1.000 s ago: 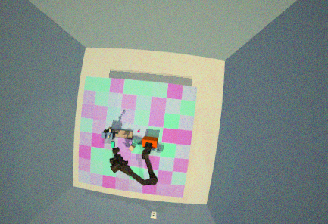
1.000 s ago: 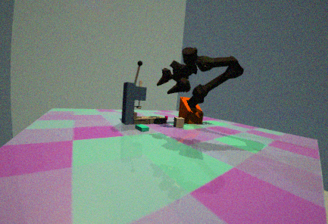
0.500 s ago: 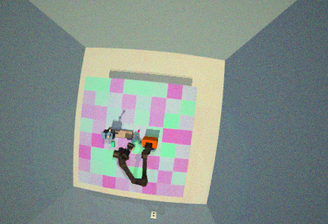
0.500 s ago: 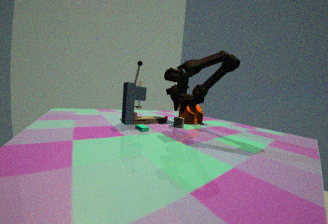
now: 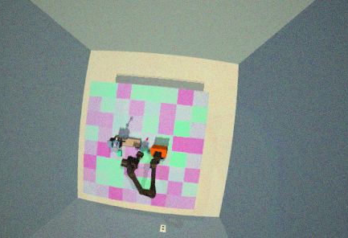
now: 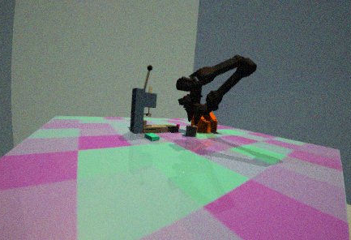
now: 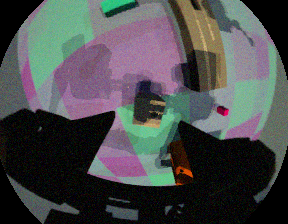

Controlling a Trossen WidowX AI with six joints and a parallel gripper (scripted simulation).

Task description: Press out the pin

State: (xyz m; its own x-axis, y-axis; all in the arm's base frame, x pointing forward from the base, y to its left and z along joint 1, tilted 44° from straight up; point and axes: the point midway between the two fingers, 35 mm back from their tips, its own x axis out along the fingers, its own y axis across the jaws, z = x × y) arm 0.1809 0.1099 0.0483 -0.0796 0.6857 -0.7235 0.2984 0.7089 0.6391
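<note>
Beneath the gripper's fingers [image 5: 136, 158] [image 6: 192, 117], spread wide around nothing, to be found on the bench [image 5: 104, 169] [image 6: 113, 174] [image 7: 140, 40]: the block [image 6: 190, 130] [image 7: 149, 107], well off the press [image 5: 115, 142] [image 6: 138, 111] and just beside the outer end of its tan bed [image 5: 131, 142] [image 6: 160, 129] [image 7: 210, 60]. Not to be picked out for certain from above, under the arm. Probably aimed downward so as to straddle the block before closing, with tips parted to give room on both sides. Lever [image 6: 147, 79] raised, knob up, and punch [image 6: 148, 112] hanging above the bed, so apparently ready to receive the work without first clearing the way. Bright green piece [image 5: 120, 153] [image 6: 151, 137] [image 7: 119, 6] lying beside the bed, and small red piece [image 5: 147, 139] [image 6: 177, 126] [image 7: 223, 111] on its other side; likely no use for either in the coming grasp. As for the block's looks: squat, boxy, dark over most of the top, with pale tan strips and a tan lower edge in the wrist view; dark-faced from outside, perhaps partly through shade. Too coarse to tell pin from markings. Best to lower squarely, then close without tipping.
</note>
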